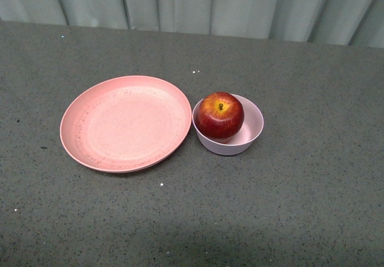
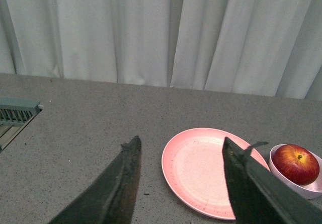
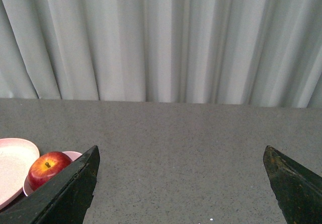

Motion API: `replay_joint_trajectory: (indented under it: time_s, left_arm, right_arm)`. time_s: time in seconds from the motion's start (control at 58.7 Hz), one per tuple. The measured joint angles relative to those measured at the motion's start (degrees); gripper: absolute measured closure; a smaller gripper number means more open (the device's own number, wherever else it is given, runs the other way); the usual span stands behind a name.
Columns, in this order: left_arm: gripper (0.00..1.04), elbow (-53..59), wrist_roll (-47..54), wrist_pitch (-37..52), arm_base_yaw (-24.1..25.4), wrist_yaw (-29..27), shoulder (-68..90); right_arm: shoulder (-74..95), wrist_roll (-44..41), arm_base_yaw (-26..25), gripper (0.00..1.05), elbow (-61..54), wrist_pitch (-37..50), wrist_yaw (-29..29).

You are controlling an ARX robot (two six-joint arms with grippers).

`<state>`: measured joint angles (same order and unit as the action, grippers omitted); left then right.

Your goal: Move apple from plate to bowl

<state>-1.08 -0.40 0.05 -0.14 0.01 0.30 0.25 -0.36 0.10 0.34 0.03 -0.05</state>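
The dark red apple (image 1: pixel 220 115) sits inside the small pale pink bowl (image 1: pixel 252 127), stem up. Just left of the bowl lies the wide salmon-pink plate (image 1: pixel 125 123), with nothing on it. Neither arm shows in the front view. The left wrist view has my left gripper (image 2: pixel 181 146) open and held back from the plate (image 2: pixel 198 166), with the apple (image 2: pixel 296 163) and bowl (image 2: pixel 312 186) beyond one finger. My right gripper (image 3: pixel 181 156) is open wide over bare table, and the apple (image 3: pixel 48 167), the bowl (image 3: pixel 73 156) and the plate (image 3: pixel 12 163) lie off to one side.
A grey speckled table (image 1: pixel 300 207) carries everything. Pale curtains (image 1: pixel 210 6) hang behind its far edge. A grey ribbed fixture (image 2: pixel 17 114) sits at the table's side in the left wrist view.
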Motion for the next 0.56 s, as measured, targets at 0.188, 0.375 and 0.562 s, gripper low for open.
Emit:
replay_joint_trajectory:
  time_s: [0.188, 0.375, 0.562]
  left_arm:
    - [0.17, 0.0, 0.0, 0.0, 0.0, 0.0, 0.0]
    - [0.07, 0.0, 0.2, 0.0, 0.0, 0.0, 0.0]
    - [0.07, 0.0, 0.2, 0.0, 0.0, 0.0, 0.0]
  right_arm:
    - [0.0, 0.0, 0.0, 0.09, 0.0, 0.0, 0.0]
    - [0.0, 0.0, 0.0, 0.09, 0.0, 0.0, 0.0]
    - [0.0, 0.0, 0.0, 0.09, 0.0, 0.0, 0.0]
